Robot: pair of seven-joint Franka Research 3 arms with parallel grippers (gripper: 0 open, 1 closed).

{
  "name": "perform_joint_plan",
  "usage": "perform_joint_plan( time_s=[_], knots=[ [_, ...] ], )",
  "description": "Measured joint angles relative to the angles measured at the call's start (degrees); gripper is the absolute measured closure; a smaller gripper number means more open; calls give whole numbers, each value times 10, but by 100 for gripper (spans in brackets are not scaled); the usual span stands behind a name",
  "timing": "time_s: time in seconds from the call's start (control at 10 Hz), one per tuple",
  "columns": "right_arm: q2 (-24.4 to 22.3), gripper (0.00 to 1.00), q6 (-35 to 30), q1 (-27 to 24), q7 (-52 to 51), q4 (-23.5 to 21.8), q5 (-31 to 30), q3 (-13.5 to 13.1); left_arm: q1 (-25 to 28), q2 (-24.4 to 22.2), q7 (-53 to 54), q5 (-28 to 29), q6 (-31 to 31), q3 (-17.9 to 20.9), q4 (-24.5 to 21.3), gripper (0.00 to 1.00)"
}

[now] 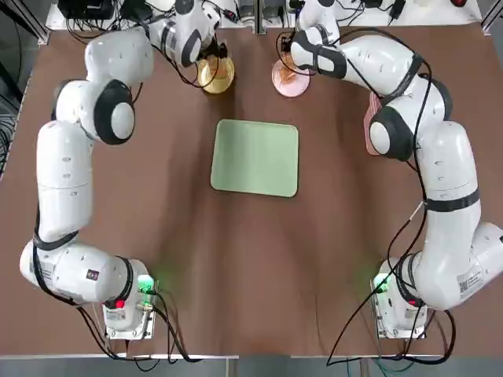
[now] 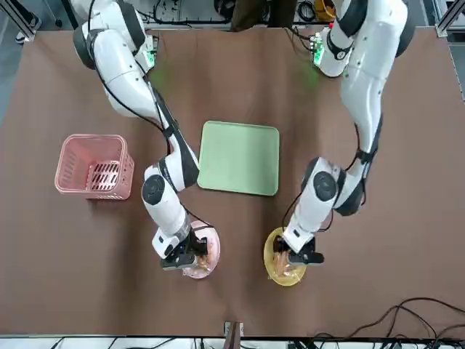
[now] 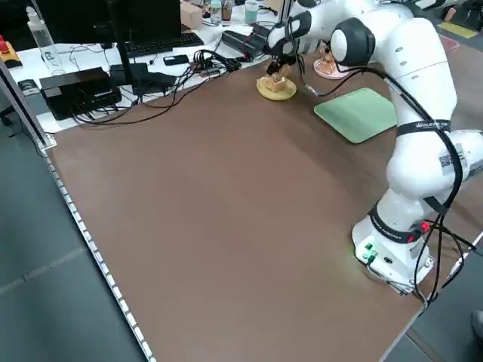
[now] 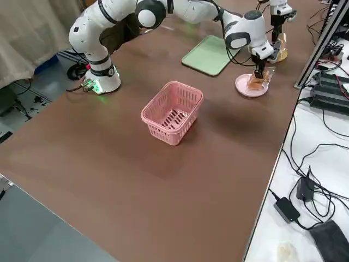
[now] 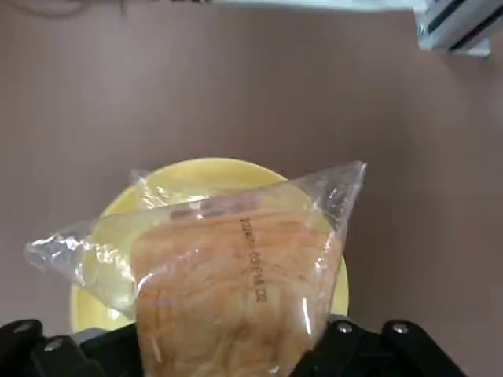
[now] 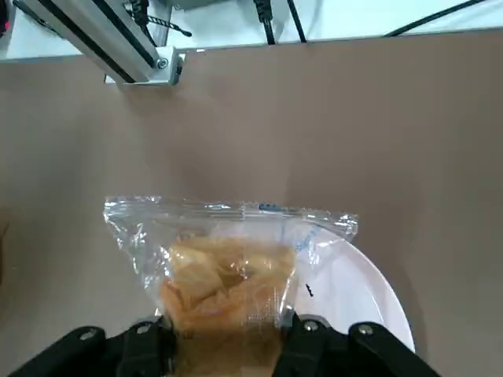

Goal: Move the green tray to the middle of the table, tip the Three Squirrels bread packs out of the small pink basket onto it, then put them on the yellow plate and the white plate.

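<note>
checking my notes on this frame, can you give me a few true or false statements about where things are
1. The green tray has nothing on it. True.
2. The left gripper holds a bread pack over the white plate. False: it is over the yellow plate.
3. The small pink basket lies tipped on its side. False: it stands upright.
4. The right gripper holds a bread pack over the white plate. True.

Keyboard (image 3: 155, 45), cables (image 4: 322, 150), power adapter (image 4: 285, 208)
</note>
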Motion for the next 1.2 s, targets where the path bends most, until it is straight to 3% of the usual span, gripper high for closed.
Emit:
perform_joint_plan(
  time_s=[0.2, 0.9, 1.1, 1.2],
  knots=[
    [3, 58, 0, 1, -7, 0, 0, 2, -7, 19, -1, 0, 25, 9, 14, 46],
    [2, 58, -9, 2, -22, -2, 0, 3, -6, 29, -1, 0, 26, 11, 31, 43],
    [1, 55, -10, 2, -23, -3, 0, 4, -6, 32, -2, 0, 26, 12, 36, 41],
    [1, 42, -14, 3, -23, -5, 0, 4, -6, 33, -2, 0, 26, 12, 38, 38]
  ],
)
